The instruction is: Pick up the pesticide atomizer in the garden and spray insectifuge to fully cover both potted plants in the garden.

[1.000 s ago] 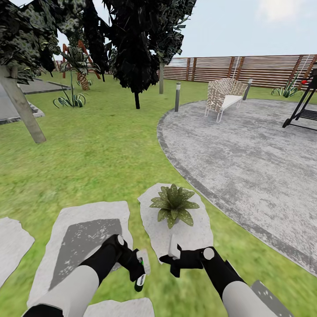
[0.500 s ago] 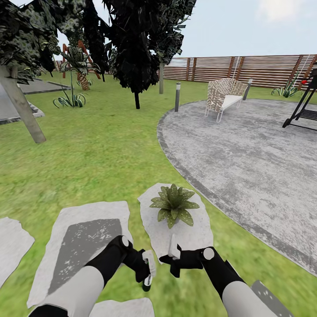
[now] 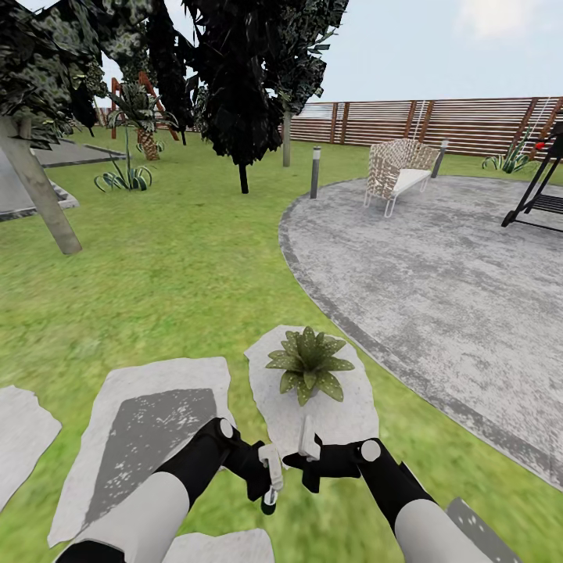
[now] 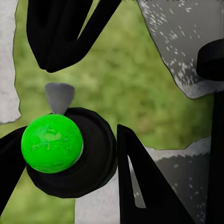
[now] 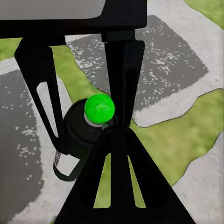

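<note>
We hold the pesticide atomizer [image 3: 270, 478] clamped in the left gripper [image 3: 264, 475]; right gripper [image 3: 306, 455] state unclear. Aim nozzle squarely at the potted plant [image 3: 310, 363] on its stepping stone [image 3: 344, 414].

Potted plant [image 3: 310, 363] on stepping stone [image 3: 344, 414]

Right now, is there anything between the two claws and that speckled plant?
Nothing but bare stepping stone, in the head view, lies between the left claw, right claw and potted plant.

pesticide atomizer [image 3: 269, 478] mostly hidden by the left end effector [image 3: 266, 469]; swing frame [image 3: 539, 184] partly hidden by the trees
</note>
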You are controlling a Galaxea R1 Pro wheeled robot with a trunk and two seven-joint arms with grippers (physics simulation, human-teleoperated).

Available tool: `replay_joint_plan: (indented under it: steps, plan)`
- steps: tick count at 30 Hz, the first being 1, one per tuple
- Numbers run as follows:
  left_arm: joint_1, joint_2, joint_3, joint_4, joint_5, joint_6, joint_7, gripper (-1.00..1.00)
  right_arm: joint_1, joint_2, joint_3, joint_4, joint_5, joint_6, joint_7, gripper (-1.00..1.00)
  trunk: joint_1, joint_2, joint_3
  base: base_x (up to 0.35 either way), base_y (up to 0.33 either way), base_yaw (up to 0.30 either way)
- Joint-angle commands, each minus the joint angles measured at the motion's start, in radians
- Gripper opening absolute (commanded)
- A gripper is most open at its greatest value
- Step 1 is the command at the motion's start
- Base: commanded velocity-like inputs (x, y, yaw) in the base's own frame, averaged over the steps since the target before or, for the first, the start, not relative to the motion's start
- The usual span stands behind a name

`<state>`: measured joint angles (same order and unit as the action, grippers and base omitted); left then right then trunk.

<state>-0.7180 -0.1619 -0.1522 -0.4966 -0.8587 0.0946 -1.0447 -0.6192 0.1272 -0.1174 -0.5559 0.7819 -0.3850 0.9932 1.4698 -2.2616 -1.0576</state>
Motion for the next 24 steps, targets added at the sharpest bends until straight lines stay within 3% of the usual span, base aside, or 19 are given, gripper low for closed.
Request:
replay_joint_plan:
  steps: [1,9,15,24]
  plan:
    - [0.0,-0.001,-0.001,-0.002,0.0,0.01,-0.005,-1.0,-0.001,0.002,-0.008,-0.001,0.008,-0.004,0.006,-1.0,0.0,0.0,-0.001,0.0,0.0,0.0]
    - [-0.001,-0.007,-0.001,-0.006,0.001,0.01,-0.003,-1.0,-0.001,0.002,-0.008,-0.001,0.008,-0.005,0.005,-1.0,0.0,0.0,-0.001,0.0,0.0,0.0]
    - [-0.001,-0.007,-0.001,-0.007,0.043,0.008,-0.003,-1.0,-0.001,0.002,-0.008,-0.001,0.008,-0.005,0.005,-1.0,0.0,0.0,-0.001,0.0,0.0,0.0]
    - [-0.002,0.011,-0.003,0.0,0.036,0.007,-0.003,-1.0,-0.001,0.002,-0.008,0.0,0.009,-0.005,0.005,-1.0,0.0,0.0,-0.001,0.0,0.0,0.0]
